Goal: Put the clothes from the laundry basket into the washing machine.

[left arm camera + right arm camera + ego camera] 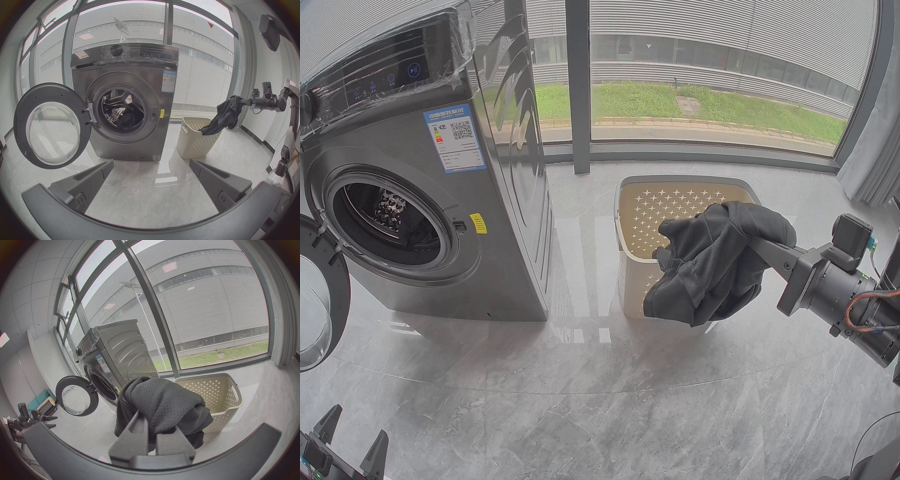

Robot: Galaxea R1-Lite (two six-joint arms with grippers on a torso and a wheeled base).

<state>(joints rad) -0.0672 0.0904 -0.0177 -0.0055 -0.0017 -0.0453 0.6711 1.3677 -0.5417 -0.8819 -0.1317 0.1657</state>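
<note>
Right pincer (155, 425) is clamping on the dark garment (712, 269), its two fingers drawn nearly together with a bunch of cloth pinched between them. Left pincer (150, 162) is hanging wide open with nothing in it, sitting at the lower left corner of the head frame, low over the floor (581, 387) and facing the washing machine (506, 206).

I am seeing the garment as a charcoal, mesh-textured piece, crumpled into a lump that is draping over the right pincer's fingertips and spilling down in loose folds. It is hanging at centre right of the head frame, over the near right part of the laundry basket (634, 275); I cannot tell whether its lowest fold is touching the rim. The basket, cream with star-shaped holes, is standing on the floor just beside the washing machine, in front of the window (706, 75).

I am holding the right arm stretched in from the right edge of the head frame, roughly level, wrist pointing left toward the basket. The machine's round door (319, 300) is standing swung open at the left edge, and a dark bundle (128, 120) is lying inside the drum (113, 97).
</note>
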